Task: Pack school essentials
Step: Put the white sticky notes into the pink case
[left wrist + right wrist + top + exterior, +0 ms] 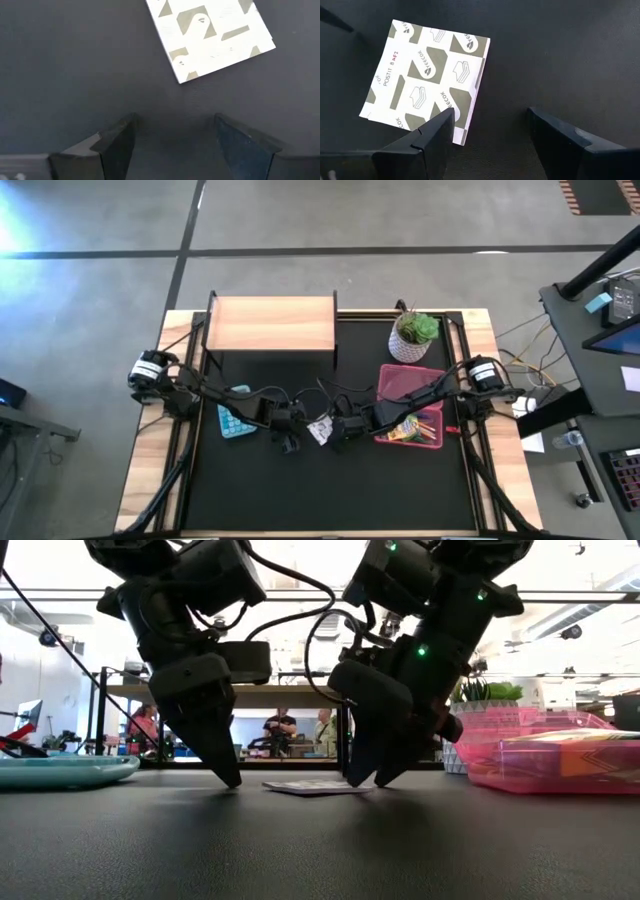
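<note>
Robotics lab or workshop: bare grey concrete floor [400, 220] with dark taped lines, wood-edged black-topped work table [330, 480], cable-strewn dark equipment desk [600, 330] beside it, people [282, 730] at benches behind.

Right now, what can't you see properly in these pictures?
- Pink box: the right arm crosses it in the high view, hiding much of what's inside.
- Teal item: partly under the left arm, too small to name.
- White patterned card: cut off by the left wrist view's edge.
- People behind the table: blurred, low view.
</note>
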